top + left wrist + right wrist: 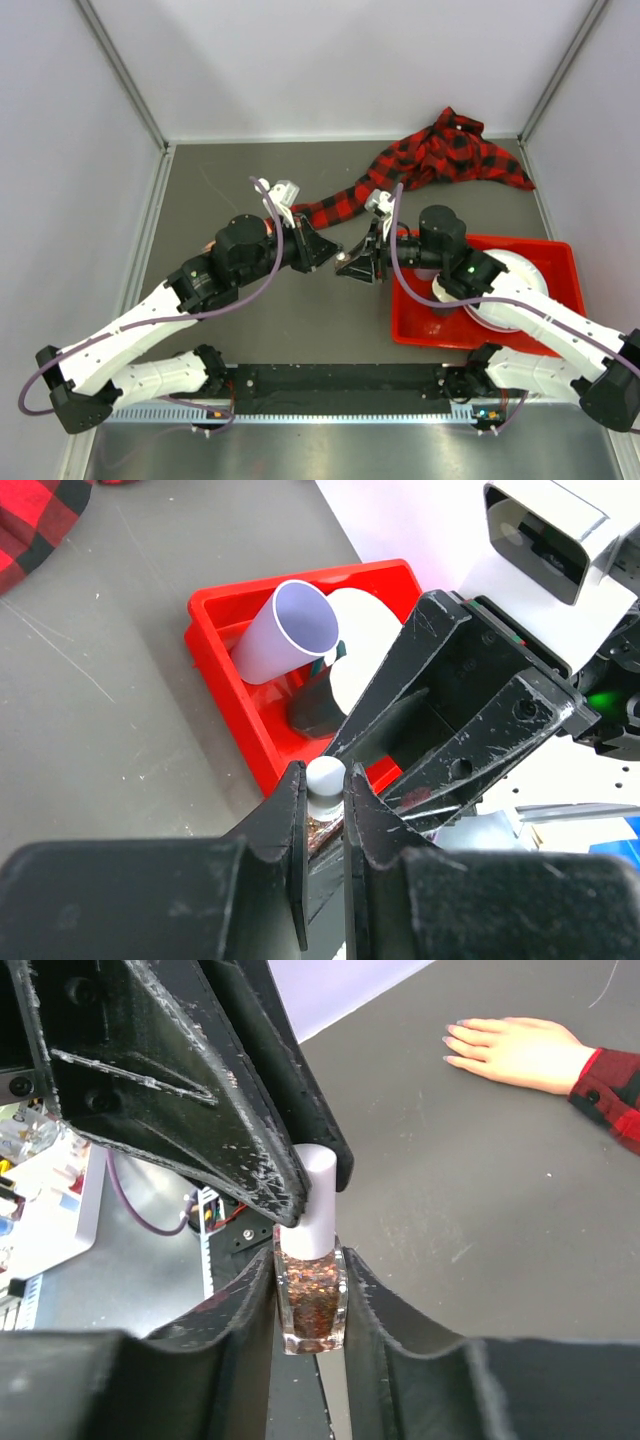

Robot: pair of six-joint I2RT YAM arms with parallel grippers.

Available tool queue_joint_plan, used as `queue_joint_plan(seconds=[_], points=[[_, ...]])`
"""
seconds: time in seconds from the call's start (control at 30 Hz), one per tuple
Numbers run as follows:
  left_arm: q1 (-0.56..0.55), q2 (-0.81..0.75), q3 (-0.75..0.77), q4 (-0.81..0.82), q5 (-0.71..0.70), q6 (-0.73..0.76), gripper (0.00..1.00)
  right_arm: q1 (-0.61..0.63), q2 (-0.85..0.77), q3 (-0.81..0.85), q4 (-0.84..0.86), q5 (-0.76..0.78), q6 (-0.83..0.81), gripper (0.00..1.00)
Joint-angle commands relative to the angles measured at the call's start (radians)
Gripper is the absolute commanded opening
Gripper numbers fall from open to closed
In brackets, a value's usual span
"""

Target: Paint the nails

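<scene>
Two claws, one bottle: the left gripper [322,790] is clenched on the white cap [325,773]. The right gripper [310,1272] is clamped on the glass body of the polish bottle [311,1312]. The bottle hangs between the two arms, above the table [500,1210].
Step in hand: opening the bottle, by the look of it. The cap sits down on the neck and no brush shows, so painting has not begun.
Next move calls for: the left claw turning the cap while the right holds the body steady. The brush should then come straight out of the neck, without tipping the bottle.
Bottle contents: coppery glitter polish, which appears to fill most of the glass.
Red tray [222,680]: it lies at the near right, beside the right arm. Inside are a lilac cup standing upright with its open mouth showing, a white plate [365,645] and a dark object [315,712] too hidden to name.
Mannequin hand [515,1050]: it lies palm down and flat on the table beyond the bottle, well apart from it. From above it is mostly hidden under the left arm.
The nails [450,1059]: they are at the fingertips, pointing away from the cuff. They are too small to tell whether any carries polish.
Plaid sleeve [340,205]: it runs from the wrist to a bunched heap at the far right corner.
</scene>
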Motion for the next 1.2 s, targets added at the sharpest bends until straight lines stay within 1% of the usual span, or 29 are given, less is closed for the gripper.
queue_joint_plan(seconds=[0.0, 0.03, 0.07, 0.1, 0.13, 0.17, 0.2, 0.23, 0.27, 0.3, 0.33, 0.37, 0.4, 0.43, 0.47, 0.5, 0.53, 0.6, 0.63, 0.7, 0.73, 0.8, 0.93, 1.17], points=[[0.000, -0.024, 0.000, 0.066, 0.024, -0.007, 0.00, 0.009, 0.006, 0.060, 0.054, -0.023, -0.008, 0.24], [0.000, -0.024, 0.001, 0.064, 0.023, -0.006, 0.00, 0.009, 0.006, 0.057, 0.047, -0.026, -0.010, 0.23], [0.000, -0.027, 0.001, 0.066, 0.021, -0.004, 0.00, 0.009, 0.003, 0.056, 0.045, -0.029, -0.017, 0.17], [0.000, -0.026, 0.001, 0.064, 0.021, -0.003, 0.00, 0.009, 0.004, 0.056, 0.043, -0.030, -0.019, 0.11], [0.000, -0.027, 0.003, 0.063, 0.019, -0.001, 0.00, 0.009, 0.003, 0.054, 0.042, -0.033, -0.019, 0.00], [0.000, -0.026, 0.006, 0.055, 0.021, 0.008, 0.00, 0.009, 0.001, 0.053, 0.045, -0.036, -0.020, 0.00], [0.000, -0.024, 0.012, 0.046, 0.018, 0.011, 0.03, 0.010, 0.000, 0.053, 0.046, -0.039, -0.019, 0.00], [0.000, -0.023, 0.018, 0.035, 0.013, 0.016, 0.16, 0.014, -0.008, 0.053, 0.046, -0.026, -0.011, 0.00], [0.000, -0.026, 0.029, 0.012, -0.002, 0.022, 0.38, 0.017, -0.013, 0.053, 0.046, -0.013, -0.010, 0.00], [0.000, -0.030, 0.032, 0.004, -0.004, 0.023, 0.47, 0.023, -0.016, 0.053, 0.046, 0.011, -0.010, 0.00], [0.000, -0.036, 0.030, 0.001, -0.035, 0.025, 0.54, 0.026, -0.026, 0.053, 0.048, 0.028, -0.008, 0.00], [0.000, -0.047, 0.030, 0.004, -0.048, 0.022, 0.71, 0.032, -0.030, 0.053, 0.045, 0.043, -0.010, 0.00], [0.000, -0.050, 0.030, 0.010, -0.050, 0.020, 0.72, 0.050, -0.033, 0.062, 0.034, 0.095, -0.014, 0.00], [0.000, -0.052, 0.033, 0.015, -0.050, 0.017, 0.72, 0.059, -0.034, 0.070, 0.033, 0.121, -0.026, 0.00], [0.000, -0.043, 0.036, 0.015, -0.048, 0.010, 0.69, 0.069, -0.033, 0.076, 0.004, 0.143, -0.033, 0.00], [0.000, -0.034, 0.042, 0.015, -0.040, 0.005, 0.63, 0.081, -0.033, 0.088, -0.004, 0.186, -0.036, 0.00], [0.000, -0.027, 0.049, 0.014, -0.037, 0.002, 0.60, 0.087, -0.033, 0.094, -0.006, 0.204, -0.037, 0.00], [-0.002, -0.012, 0.053, 0.015, -0.040, -0.001, 0.57, 0.093, -0.036, 0.105, -0.015, 0.246, -0.037, 0.00], [-0.002, -0.007, 0.055, 0.014, -0.046, -0.001, 0.52, 0.096, -0.037, 0.109, -0.021, 0.261, -0.034, 0.00], [-0.002, -0.009, 0.055, 0.015, -0.060, -0.003, 0.47, 0.099, -0.043, 0.114, -0.026, 0.289, -0.033, 0.00], [-0.002, -0.009, 0.053, 0.014, -0.063, -0.003, 0.42, 0.101, -0.045, 0.114, -0.026, 0.295, -0.030, 0.00], [-0.004, -0.010, 0.053, 0.014, -0.065, -0.004, 0.38, 0.103, -0.046, 0.119, -0.029, 0.303, -0.027, 0.00], [-0.004, -0.012, 0.046, 0.035, -0.054, -0.010, 0.36, 0.116, -0.042, 0.129, -0.039, 0.313, -0.033, 0.00], [-0.004, -0.001, 0.052, 0.072, -0.040, -0.014, 0.37, 0.121, -0.040, 0.139, -0.046, 0.310, -0.036, 0.00]])
